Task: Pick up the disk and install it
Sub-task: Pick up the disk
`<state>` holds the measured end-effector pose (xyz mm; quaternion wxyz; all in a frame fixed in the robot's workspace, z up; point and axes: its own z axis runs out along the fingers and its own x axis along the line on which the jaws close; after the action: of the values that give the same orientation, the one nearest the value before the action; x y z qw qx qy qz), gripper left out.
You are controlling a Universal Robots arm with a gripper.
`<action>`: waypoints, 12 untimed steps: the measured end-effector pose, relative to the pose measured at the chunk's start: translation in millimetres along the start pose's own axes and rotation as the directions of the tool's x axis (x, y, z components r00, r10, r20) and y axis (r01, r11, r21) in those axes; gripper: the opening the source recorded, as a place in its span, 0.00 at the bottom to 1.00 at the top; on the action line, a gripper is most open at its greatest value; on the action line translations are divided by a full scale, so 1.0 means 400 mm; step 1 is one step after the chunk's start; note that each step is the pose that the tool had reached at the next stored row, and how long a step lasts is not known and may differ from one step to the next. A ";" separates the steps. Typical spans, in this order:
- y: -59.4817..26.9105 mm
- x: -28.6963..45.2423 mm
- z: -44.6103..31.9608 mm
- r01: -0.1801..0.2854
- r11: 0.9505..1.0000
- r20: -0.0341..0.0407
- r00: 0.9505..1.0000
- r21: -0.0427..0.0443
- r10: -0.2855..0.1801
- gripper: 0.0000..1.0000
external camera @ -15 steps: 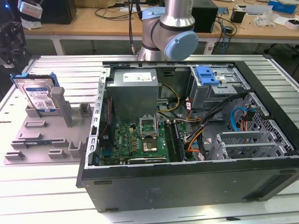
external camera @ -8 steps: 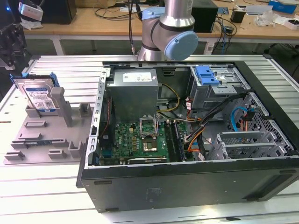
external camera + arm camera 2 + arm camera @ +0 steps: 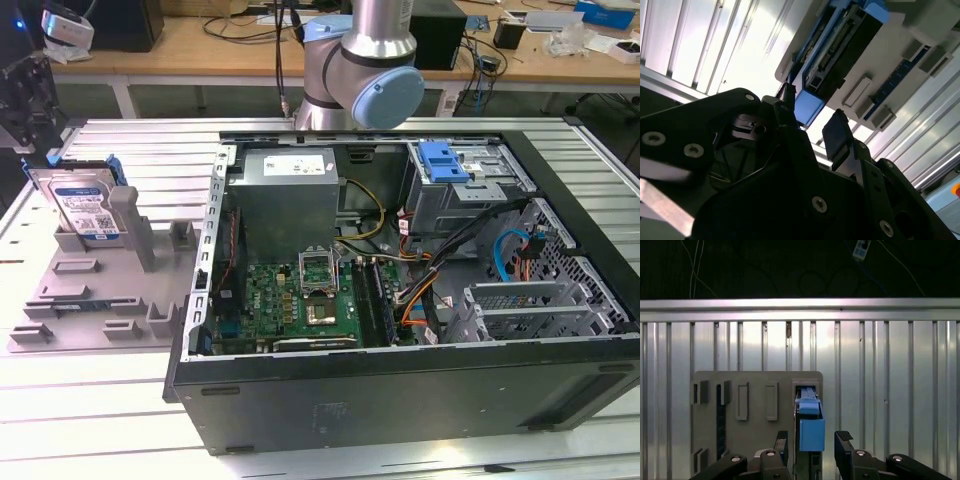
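The disk (image 3: pixel 85 208) is stood upright in the grey tray (image 3: pixel 95 300) on the worktop (image 3: pixel 100 430). The claw (image 3: pixel 813 441) is partly open, with the disk's blue frame flanked by its fingers (image 3: pixel 843 442), untouched.

The disk (image 3: pixel 85 208) stands upright on its edge in a slot of the grey tray (image 3: pixel 92 296), at the exterior view's left. It is silver, with a white-and-blue label and a blue frame.

silvery metal disk (image 3: pixel 85 205) with blue plastic edging; matt grey plastic tray (image 3: pixel 90 300).
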<state>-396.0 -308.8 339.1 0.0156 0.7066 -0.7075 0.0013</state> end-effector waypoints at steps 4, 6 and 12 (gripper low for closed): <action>0.000 0.000 0.005 0.006 1.000 0.000 1.000 0.000 -0.006 0.50; 0.000 0.000 0.008 0.010 1.000 0.000 1.000 0.000 -0.010 0.50; 0.001 0.000 0.016 0.017 1.000 0.000 1.000 0.000 -0.017 0.50</action>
<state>-396.5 -308.8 332.6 0.0157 0.7127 -0.7013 0.0014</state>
